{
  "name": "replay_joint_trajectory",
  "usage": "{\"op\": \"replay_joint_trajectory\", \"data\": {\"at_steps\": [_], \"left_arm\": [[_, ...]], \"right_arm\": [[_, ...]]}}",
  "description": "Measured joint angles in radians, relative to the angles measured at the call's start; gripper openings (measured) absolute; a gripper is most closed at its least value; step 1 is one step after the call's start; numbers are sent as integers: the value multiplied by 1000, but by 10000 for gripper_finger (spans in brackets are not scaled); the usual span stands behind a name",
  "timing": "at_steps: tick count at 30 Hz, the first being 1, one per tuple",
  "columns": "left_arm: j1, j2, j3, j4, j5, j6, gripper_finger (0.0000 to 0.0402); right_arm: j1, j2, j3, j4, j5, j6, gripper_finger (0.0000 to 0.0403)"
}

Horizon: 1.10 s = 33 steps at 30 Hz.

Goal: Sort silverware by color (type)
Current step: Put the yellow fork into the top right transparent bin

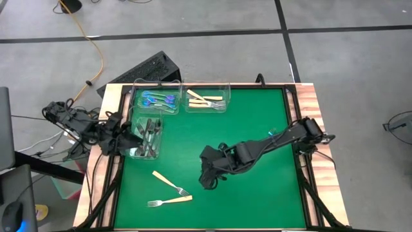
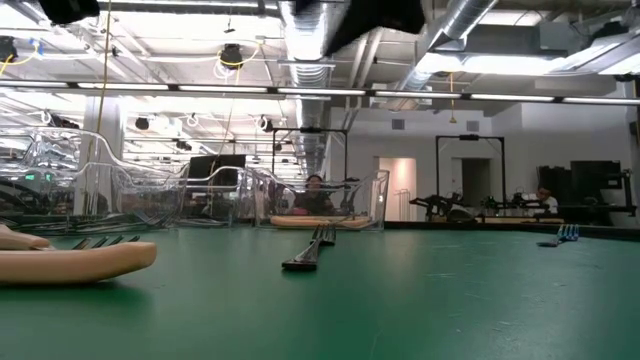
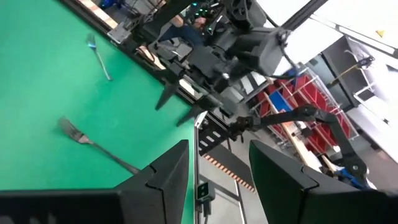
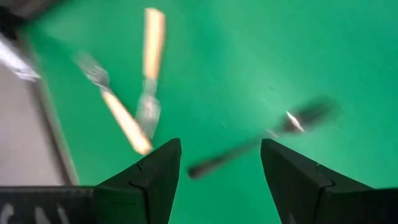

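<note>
Spread apart and empty, the right fingers (image 4: pixel 221 165) hover over a dark fork (image 4: pixel 261 142) on the green bench (image 4: pixel 261 56); two tan-handled forks (image 4: pixel 127 124) lie just beyond. Left fingers (image 3: pixel 217 171), also apart, hang over the dark-fork bin (image 1: pixel 147 136).

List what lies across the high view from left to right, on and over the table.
Left gripper → bin of dark forks → bin of blue forks → two loose tan-handled forks → bin of tan-handled forks → right gripper.
</note>
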Motion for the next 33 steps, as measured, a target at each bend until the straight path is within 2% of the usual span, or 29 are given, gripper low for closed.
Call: {"op": "replay_joint_trajectory", "data": {"at_steps": [6,14,25,33], "left_arm": [[0,0,0,72,32,48,153],[0,54,0,65,55,103,153],[0,248,0,56,173,197,153],[-17,379,0,33,202,313,153]], "right_arm": [[-1,0,0,-221,57,104,240],[-3,0,0,-287,80,94,240],[-3,0,0,-363,86,92,240],[-3,0,0,-362,86,92,240]]}}
